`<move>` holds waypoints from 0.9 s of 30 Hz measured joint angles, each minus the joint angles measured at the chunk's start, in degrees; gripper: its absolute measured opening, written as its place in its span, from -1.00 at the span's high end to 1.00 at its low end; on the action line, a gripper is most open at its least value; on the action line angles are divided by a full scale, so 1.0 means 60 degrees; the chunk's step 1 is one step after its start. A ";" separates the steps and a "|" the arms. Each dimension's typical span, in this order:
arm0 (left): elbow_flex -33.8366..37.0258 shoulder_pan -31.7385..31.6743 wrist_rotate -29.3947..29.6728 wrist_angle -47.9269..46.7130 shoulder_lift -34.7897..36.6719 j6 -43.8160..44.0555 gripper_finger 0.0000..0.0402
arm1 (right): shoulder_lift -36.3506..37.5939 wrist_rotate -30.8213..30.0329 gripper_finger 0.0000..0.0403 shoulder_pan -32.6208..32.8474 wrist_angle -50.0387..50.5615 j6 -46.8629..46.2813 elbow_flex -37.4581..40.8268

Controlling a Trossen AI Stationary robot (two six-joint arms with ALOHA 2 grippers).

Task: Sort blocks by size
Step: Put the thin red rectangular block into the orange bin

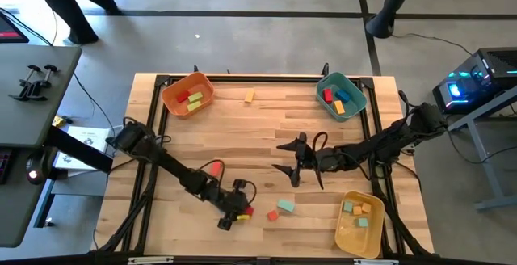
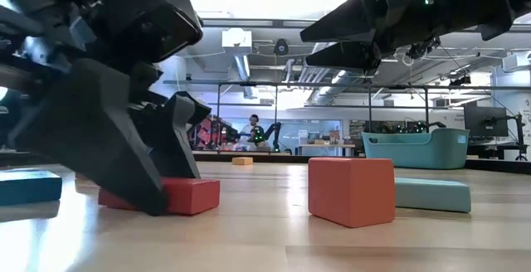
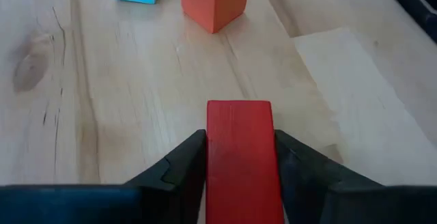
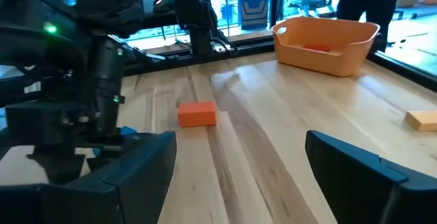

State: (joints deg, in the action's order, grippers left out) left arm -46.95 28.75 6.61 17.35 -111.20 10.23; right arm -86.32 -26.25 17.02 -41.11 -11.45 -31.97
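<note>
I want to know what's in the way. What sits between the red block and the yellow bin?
In the high view, an orange block and a teal block lie between the red block and yellow bin.

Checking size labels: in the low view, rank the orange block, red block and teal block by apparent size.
1. Orange block: looks largest, but seems nearest the camera, so unsure.
2. Teal block and red block: look alike; the red one is partly hidden by the left hand, so unranked.

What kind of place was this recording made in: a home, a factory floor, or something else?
Most likely a robotics lab or workshop. The wooden table stands in a dark metal frame on a bare concrete floor, a lit computer sits on a side desk, and the low view shows exposed ceiling ducts and more benches behind.
</note>
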 joint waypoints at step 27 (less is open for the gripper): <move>-0.0202 -0.6254 0.5743 -0.9487 0.6939 0.2722 0.51 | 0.0411 0.0646 -0.60 0.0495 0.0759 -0.0595 -0.0004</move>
State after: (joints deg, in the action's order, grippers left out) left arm -48.17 -8.78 41.07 -39.57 -69.56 26.56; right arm -83.86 -22.37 19.99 -36.55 -15.03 -31.99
